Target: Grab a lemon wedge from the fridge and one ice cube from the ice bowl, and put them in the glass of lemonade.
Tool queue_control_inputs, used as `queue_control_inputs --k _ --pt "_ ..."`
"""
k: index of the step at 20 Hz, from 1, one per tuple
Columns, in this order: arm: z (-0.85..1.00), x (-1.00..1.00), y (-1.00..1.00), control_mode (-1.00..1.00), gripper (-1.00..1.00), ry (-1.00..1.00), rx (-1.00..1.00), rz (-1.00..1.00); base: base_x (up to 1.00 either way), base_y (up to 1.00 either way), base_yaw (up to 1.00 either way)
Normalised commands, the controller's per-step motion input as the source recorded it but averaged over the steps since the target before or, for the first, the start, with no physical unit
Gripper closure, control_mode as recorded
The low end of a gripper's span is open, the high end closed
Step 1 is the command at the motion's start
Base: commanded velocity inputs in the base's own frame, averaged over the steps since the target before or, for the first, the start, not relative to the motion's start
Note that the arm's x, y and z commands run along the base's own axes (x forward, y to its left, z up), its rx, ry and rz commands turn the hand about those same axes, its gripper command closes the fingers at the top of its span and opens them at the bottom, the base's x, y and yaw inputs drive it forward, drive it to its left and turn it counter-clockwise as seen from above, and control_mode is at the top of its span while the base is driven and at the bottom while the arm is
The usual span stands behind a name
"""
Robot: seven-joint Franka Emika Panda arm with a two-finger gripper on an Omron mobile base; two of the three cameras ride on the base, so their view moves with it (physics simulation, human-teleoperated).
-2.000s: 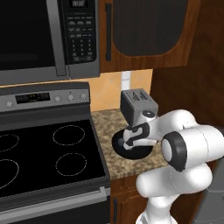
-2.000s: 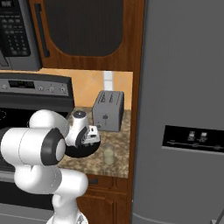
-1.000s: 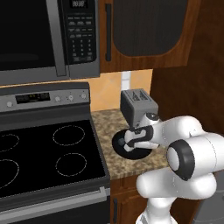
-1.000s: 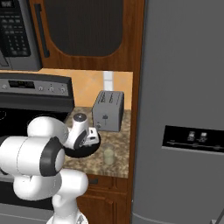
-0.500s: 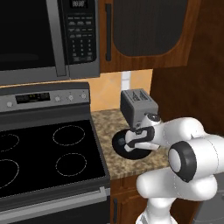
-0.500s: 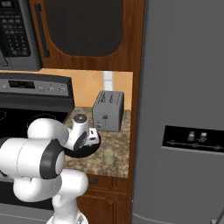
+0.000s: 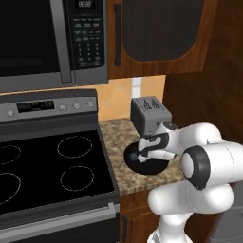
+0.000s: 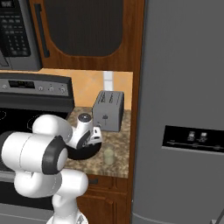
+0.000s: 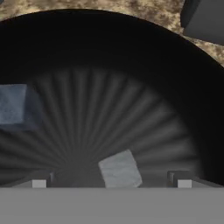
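We count two pale bluish-grey ice cubes (image 9: 119, 169) inside one wide, shallow black bowl (image 9: 131, 57). The two-finger gripper (image 9: 109, 181) has its jaws wide apart, one cube lying between them, the other cube (image 9: 14, 105) well aside.

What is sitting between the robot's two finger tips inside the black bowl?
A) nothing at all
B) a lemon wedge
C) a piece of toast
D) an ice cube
D: in the hand view a pale grey ice cube lies on the floor of the ice bowl, between the open end effector tips.
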Motion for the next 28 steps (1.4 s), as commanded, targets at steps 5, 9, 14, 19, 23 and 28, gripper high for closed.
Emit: queue_control_inputs --k 5,9,14,19,23,28 --pt "0.00 0.01 0.00 -1.00 -1.00 0.00 0.00 0.00 0.00 0.00 0.00" --pt "-0.08 0.00 0.00 -1.00 -1.00 0.00 0.00 0.00 0.00 0.00 0.00" --pt "-0.27 0.00 0.00 -1.00 -1.00 0.00 0.00 0.00 0.00 0.00 0.00" --pt "0.00 0.00 0.00 -1.00 -1.00 0.00 0.00 0.00 0.00 0.00 0.00" --pt "0.00 0.00 0.00 -1.00 1.00 0.00 0.00 0.00 0.00 0.00 0.00" --pt "0.00 0.00 0.00 -1.00 1.00 0.00 0.00 0.00 0.00 0.00 0.00"
